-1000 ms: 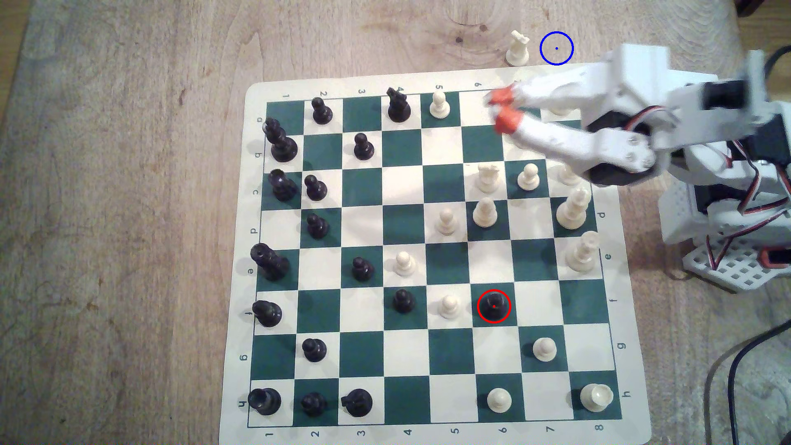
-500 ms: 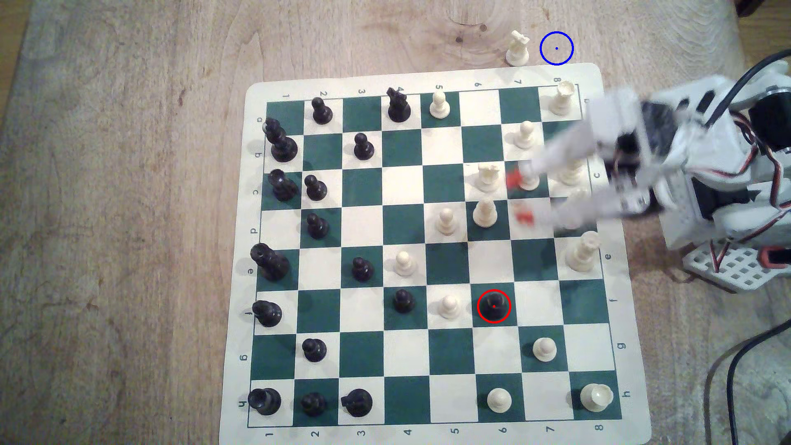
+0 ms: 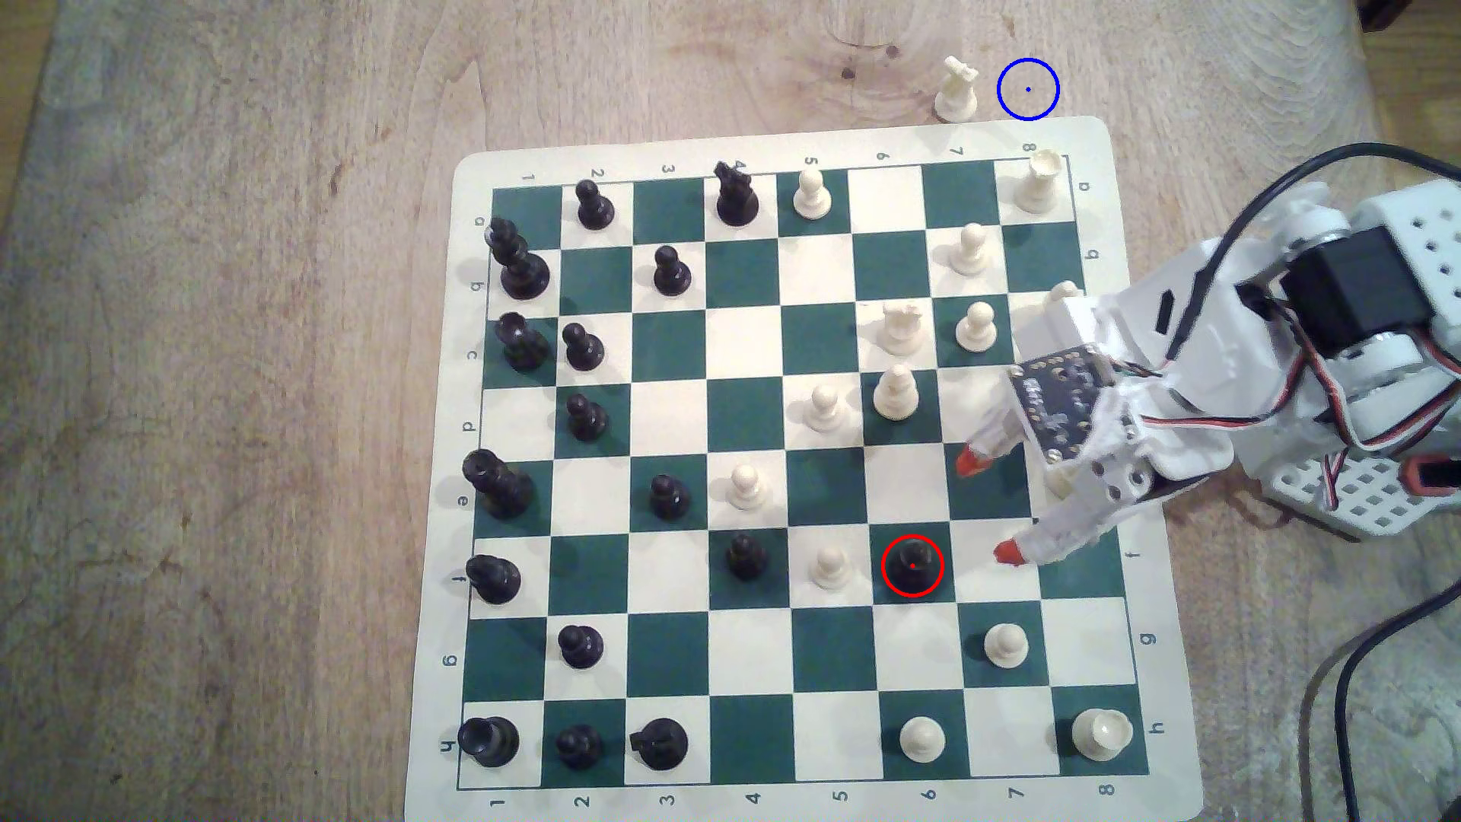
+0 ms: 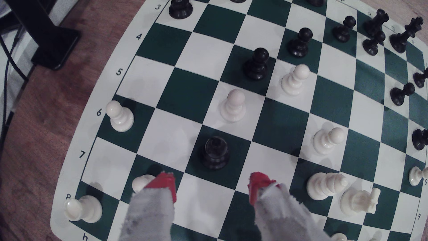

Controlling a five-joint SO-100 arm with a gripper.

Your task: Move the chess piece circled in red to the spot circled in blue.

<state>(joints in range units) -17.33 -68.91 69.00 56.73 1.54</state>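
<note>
Chessboard [image 3: 790, 142] crowded – white pawn [image 3: 829, 566] just beside the chess piece [image 3: 912, 563], pincer [image 3: 988, 506] spread wide nearby.

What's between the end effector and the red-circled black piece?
Nothing: in the wrist view only bare board squares separate the open end effector from the black piece.

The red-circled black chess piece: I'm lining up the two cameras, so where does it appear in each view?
Exterior view: the chess piece stands on a green square toward the board's lower right, just left of the gripper.
Wrist view: it stands just ahead of the open red fingertips.
Shared landmark: the neighbouring white pawn.
</note>
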